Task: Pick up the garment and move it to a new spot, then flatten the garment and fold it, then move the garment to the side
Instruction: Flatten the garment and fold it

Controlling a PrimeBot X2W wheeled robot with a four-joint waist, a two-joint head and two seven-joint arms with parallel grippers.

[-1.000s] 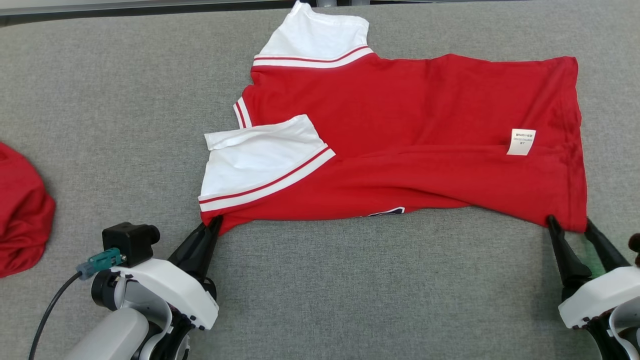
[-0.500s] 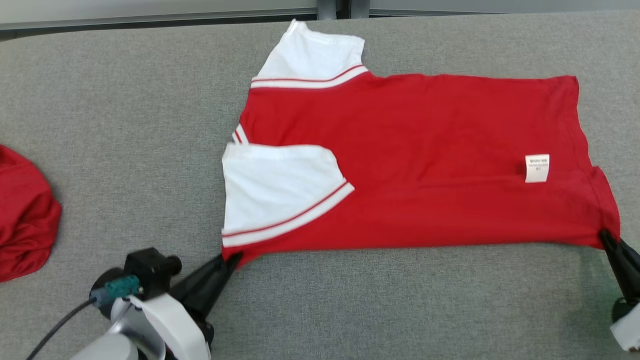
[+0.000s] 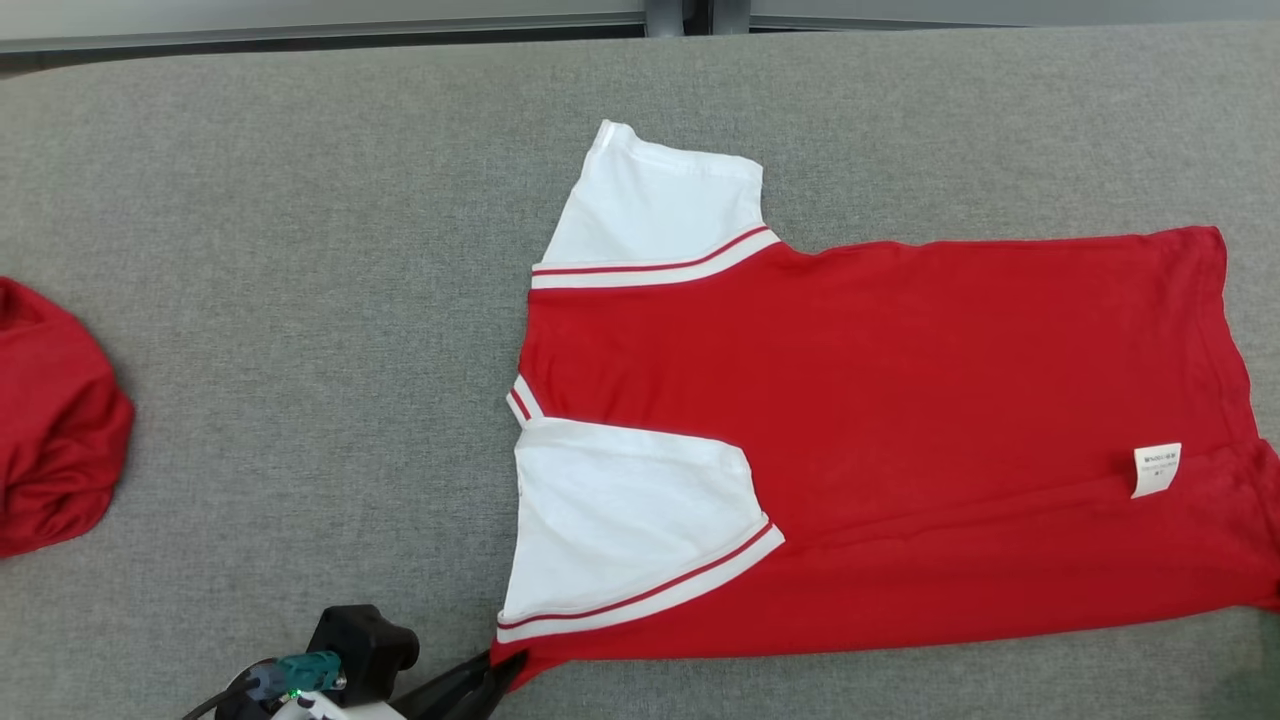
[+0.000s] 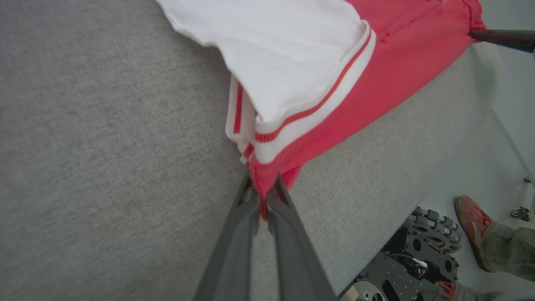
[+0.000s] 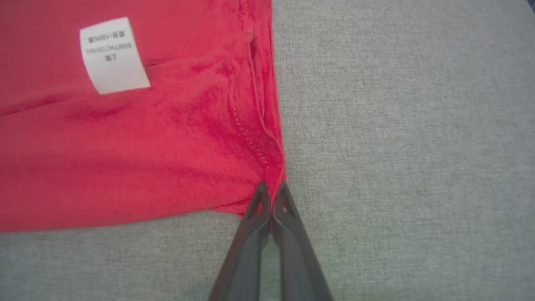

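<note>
garment (image 3: 900, 400) runs off head view's right edge — label (image 3: 1157, 469) print there unreadably small.

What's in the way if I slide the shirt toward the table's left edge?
A bunched red cloth lies at that left edge, apart from the shirt, with bare grey table between them. Nothing else visible blocks that path.

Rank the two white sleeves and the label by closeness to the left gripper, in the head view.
1. Near sleeve, just above the left gripper.
2. Far sleeve, farther back.
3. Label, far right.
</note>
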